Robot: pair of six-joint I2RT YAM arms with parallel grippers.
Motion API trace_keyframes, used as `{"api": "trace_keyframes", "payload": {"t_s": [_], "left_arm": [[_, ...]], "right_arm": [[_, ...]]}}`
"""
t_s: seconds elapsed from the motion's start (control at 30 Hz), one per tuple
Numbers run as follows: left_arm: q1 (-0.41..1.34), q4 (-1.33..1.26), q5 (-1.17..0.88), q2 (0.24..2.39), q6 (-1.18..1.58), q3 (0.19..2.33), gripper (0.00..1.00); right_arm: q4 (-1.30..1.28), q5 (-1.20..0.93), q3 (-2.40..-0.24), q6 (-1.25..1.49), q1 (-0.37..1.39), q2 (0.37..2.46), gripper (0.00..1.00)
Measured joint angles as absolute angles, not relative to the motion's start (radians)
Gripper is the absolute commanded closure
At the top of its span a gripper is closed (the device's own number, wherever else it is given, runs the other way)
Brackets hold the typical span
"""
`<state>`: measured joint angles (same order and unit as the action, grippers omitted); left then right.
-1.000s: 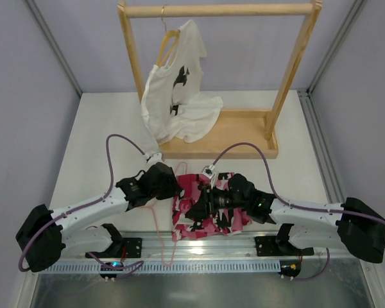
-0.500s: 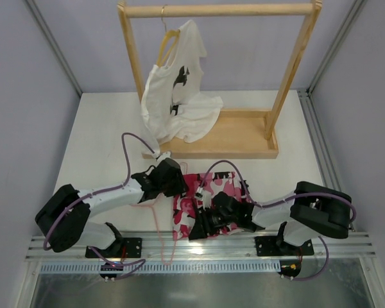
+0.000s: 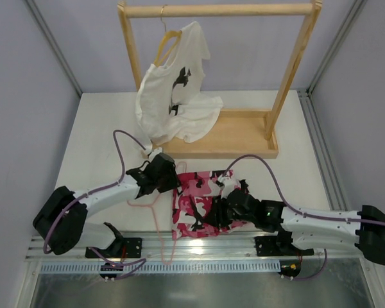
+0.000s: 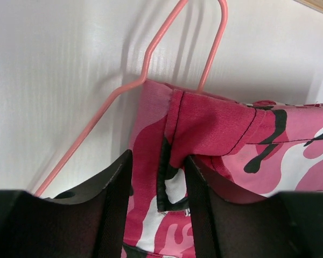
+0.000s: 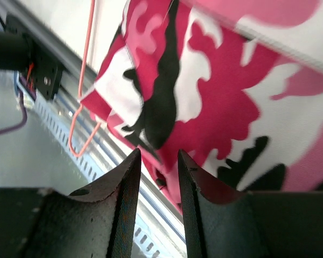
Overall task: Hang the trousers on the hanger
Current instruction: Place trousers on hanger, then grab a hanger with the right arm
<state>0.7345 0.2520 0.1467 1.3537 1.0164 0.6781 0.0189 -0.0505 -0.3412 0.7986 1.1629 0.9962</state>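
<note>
The trousers (image 3: 202,200), in pink, white and black camouflage, lie folded on the table's near middle. The thin pink wire hanger (image 3: 155,215) lies under their left edge, one shoulder end reaching over the front rail. My left gripper (image 3: 174,185) is open at the trousers' upper left corner. In the left wrist view (image 4: 157,177) its jaws straddle a fold of the cloth (image 4: 220,129), with the hanger's wire (image 4: 151,48) just beyond. My right gripper (image 3: 217,215) is open low over the trousers' near right part. In the right wrist view (image 5: 157,161) the cloth (image 5: 215,97) and the hanger's shoulder end show.
A wooden rack (image 3: 237,138) stands at the back. A white T-shirt with a black print (image 3: 173,109) hangs from it on a wooden hanger (image 3: 167,42). A metal rail (image 3: 199,247) runs along the table's front edge. Purple cables loop from both arms.
My right arm has stretched out and its gripper has moved right and down over the trousers. My left gripper shifted slightly at the trousers' corner. The T-shirt swung a little left.
</note>
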Motion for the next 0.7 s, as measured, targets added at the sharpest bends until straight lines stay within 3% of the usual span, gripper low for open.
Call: {"api": "trace_keyframes", "payload": {"t_s": [0.07,0.47,0.7], "left_arm": [[0.733,0.295,0.156,1.328,1.008,0.69,0.47],[0.702,0.571,0.252,1.149,0.921,0.735,0.42],[0.589,0.755,0.262,1.056,0.851,0.891,0.34]], "right_arm": [[-0.094,0.025,-0.385,0.802,1.162,0.928,0.63],[-0.381,0.306,-0.38,0.979,1.143,0.915,0.62],[-0.499,0.379,-0.646,0.944,1.194,1.088,0.54]]}}
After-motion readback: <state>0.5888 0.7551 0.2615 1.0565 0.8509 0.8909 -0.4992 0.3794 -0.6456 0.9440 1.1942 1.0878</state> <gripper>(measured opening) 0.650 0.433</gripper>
